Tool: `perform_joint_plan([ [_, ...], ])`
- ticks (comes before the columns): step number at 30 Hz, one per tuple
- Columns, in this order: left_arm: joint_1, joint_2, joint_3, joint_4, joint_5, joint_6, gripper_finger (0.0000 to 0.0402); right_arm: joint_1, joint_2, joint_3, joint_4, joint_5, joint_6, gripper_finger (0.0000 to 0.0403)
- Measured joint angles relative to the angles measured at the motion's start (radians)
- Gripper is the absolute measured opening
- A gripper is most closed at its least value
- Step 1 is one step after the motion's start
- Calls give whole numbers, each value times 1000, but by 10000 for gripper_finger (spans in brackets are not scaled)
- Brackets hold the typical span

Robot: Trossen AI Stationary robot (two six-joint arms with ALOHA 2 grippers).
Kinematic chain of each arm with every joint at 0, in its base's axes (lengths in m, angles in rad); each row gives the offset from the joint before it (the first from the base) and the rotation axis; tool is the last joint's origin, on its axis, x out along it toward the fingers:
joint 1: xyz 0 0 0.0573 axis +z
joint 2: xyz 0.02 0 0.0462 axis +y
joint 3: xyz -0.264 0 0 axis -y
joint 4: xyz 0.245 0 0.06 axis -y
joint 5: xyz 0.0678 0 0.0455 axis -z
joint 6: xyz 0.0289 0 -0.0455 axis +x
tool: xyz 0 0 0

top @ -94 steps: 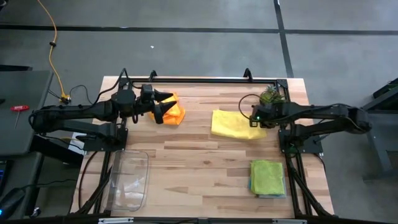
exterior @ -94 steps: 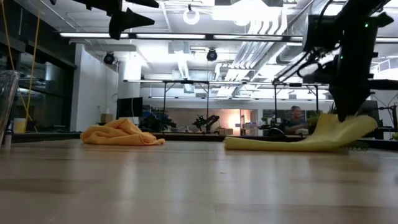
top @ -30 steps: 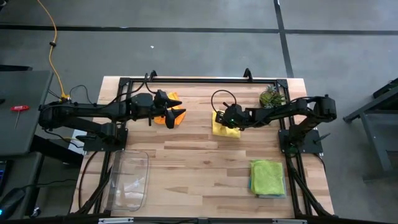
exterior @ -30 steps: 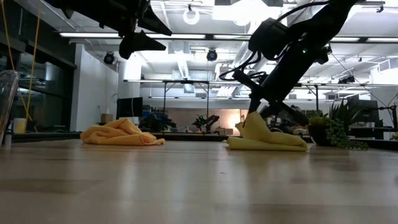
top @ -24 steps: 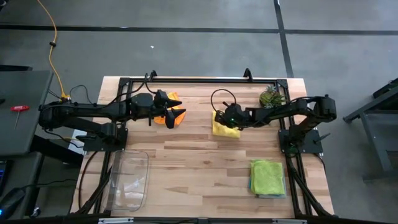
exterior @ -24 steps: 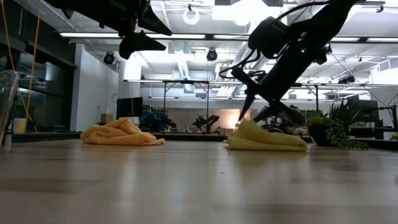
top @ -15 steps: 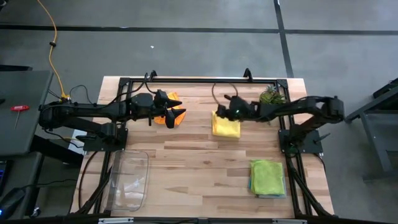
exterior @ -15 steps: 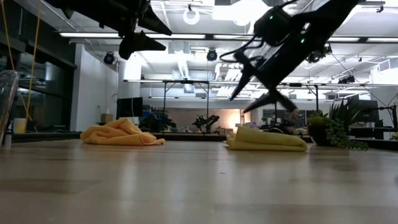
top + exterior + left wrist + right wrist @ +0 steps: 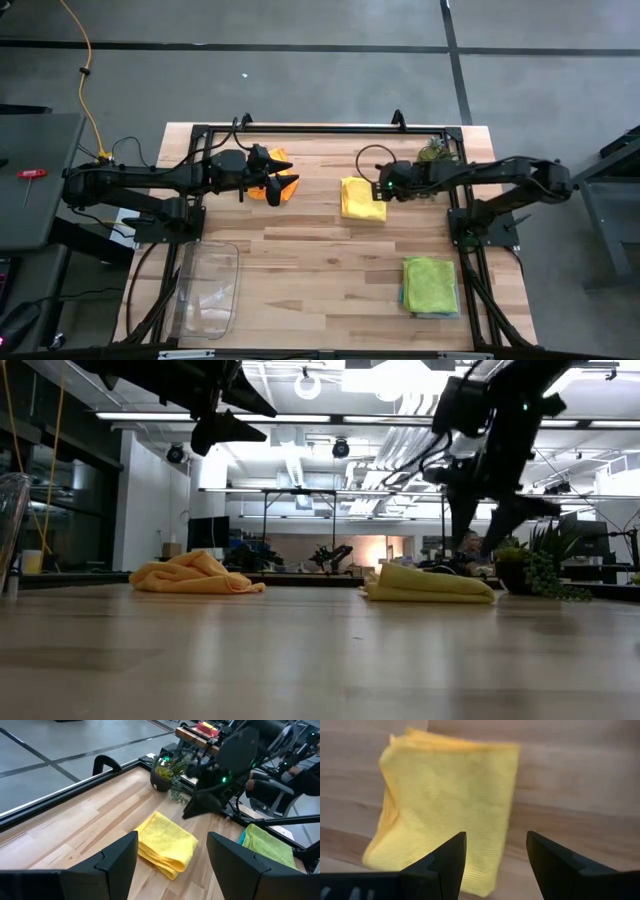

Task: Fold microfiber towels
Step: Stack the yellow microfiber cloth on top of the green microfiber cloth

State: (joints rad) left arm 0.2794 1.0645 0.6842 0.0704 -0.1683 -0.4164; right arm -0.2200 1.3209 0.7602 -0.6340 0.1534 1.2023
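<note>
A yellow towel (image 9: 363,198) lies folded flat on the table right of middle, seen also in the low view (image 9: 428,584) and in the right wrist view (image 9: 445,805). My right gripper (image 9: 384,188) hangs open above its right edge, touching nothing. A crumpled orange towel (image 9: 279,157) lies at the far left, a low heap in the low view (image 9: 195,573). My left gripper (image 9: 287,185) waits open, high above it. A folded lime green towel (image 9: 431,283) rests on a teal one at the near right.
A small spiky plant (image 9: 433,152) stands at the far right corner, close behind my right arm. A clear plastic tray (image 9: 207,290) sits at the near left. Bare wood lies in the table's middle and near part. A black frame rail (image 9: 320,128) runs along the far edge.
My right gripper has opened and let go of the yellow towel, then drawn back toward the table's right edge, tipping more downward. The towel's raised part has dropped, and it now lies flat and folded.
</note>
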Motion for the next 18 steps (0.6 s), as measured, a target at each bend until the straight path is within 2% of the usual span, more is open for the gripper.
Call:
perform_joint_plan([
  [5,0,0,0,0,-1,0,227,1,62,-52,77,-34,49,200],
  [18,0,0,0,-6,-1,0,227,26,222,-48,178,-39,107,200],
])
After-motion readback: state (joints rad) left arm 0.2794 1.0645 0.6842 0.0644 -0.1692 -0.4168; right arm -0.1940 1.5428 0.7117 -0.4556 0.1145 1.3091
